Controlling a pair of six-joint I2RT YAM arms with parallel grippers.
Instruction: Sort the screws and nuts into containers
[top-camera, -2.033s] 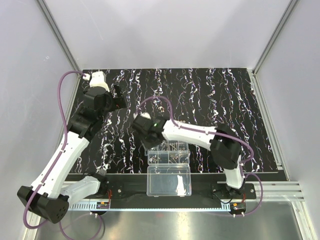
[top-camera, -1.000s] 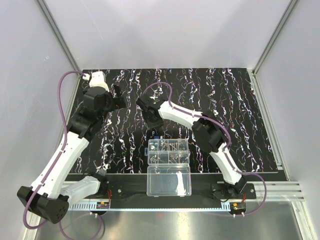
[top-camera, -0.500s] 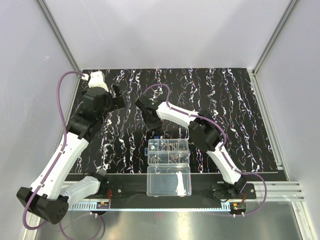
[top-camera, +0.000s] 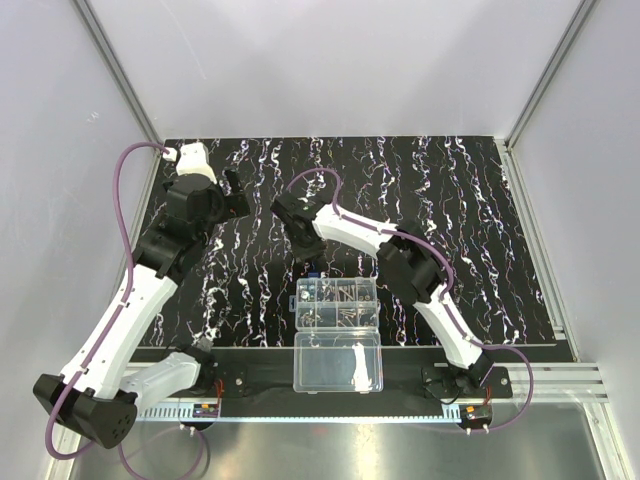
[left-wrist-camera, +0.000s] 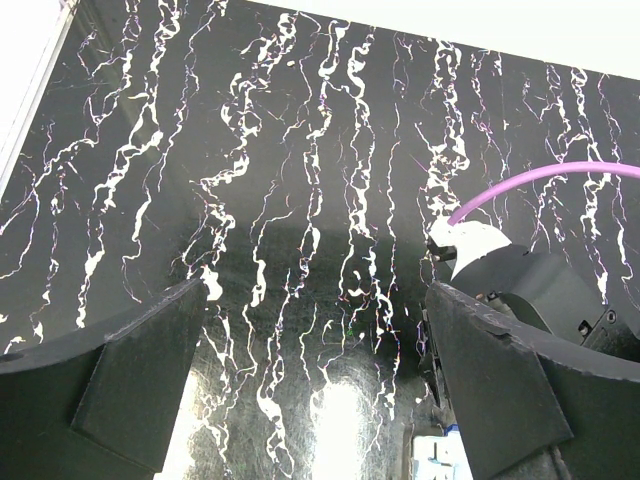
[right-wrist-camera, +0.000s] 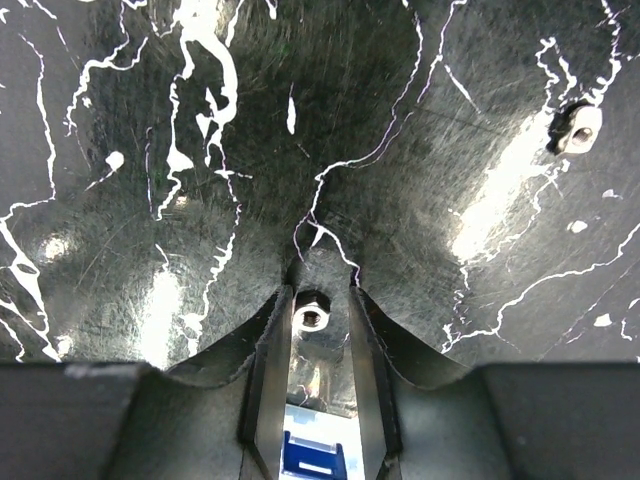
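Clear plastic containers (top-camera: 376, 305) sit near the front of the black, white-streaked mat (top-camera: 480, 230), a short row of small compartments with thin dividing walls. From where I stand, the middle compartments hold a jumble of pale, shiny screws (top-camera: 347, 314), and the right ones a few small bits. The left ones hold a few pale bits too small for me to make out. The undivided lid half (top-camera: 320, 350) lies open just in front of them, toward the arm bases.

Just behind the box, beside a small blue piece (top-camera: 318, 272), the right gripper (right-wrist-camera: 320, 295) points down at the mat. Its jaws are only a narrow slot apart. One nut (right-wrist-camera: 312, 315) lies on the mat between the tips, and a sliver of gap shows on its right side, so it looks flanked rather than pinched. A second nut (right-wrist-camera: 578, 128) lies loose on the mat, well off to one side.

The left gripper (left-wrist-camera: 315, 290) hangs over bare mat at the back left, jaws spread wide and holding nothing.
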